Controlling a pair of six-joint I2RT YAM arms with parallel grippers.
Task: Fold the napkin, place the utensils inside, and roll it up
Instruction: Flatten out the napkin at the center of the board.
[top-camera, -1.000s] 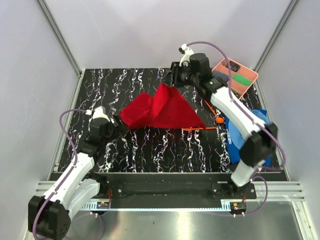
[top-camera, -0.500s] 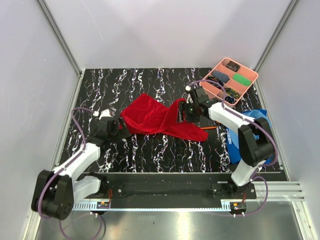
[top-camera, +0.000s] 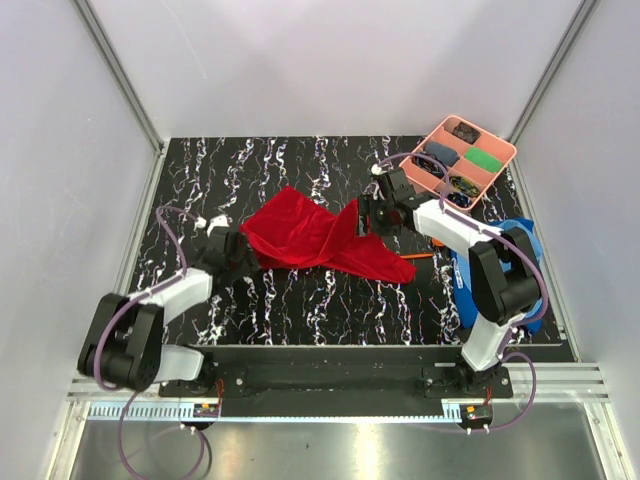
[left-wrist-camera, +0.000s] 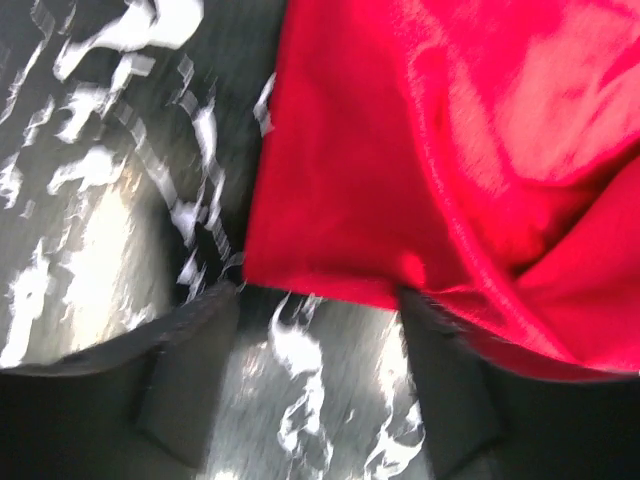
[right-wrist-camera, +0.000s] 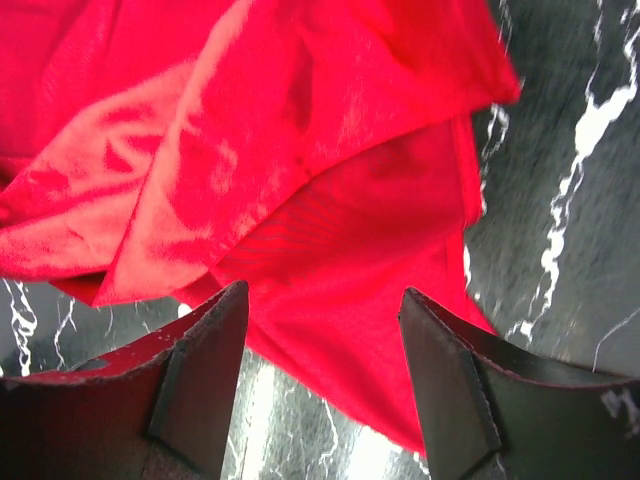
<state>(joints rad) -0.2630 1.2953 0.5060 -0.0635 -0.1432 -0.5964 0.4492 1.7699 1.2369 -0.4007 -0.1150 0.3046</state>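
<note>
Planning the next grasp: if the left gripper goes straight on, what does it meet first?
Probably the napkin: its red edge lies just ahead of the open left gripper, though depth is unclear.

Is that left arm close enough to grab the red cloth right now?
Probably yes. The left gripper is open, and the napkin has its near corner right at the fingertips, with only bare table around it and nothing in the way.

Lab test cell, plain grey walls (top-camera: 330, 60), aluminium frame rails (top-camera: 120, 75), black marbled tabletop (top-camera: 300, 300)
</note>
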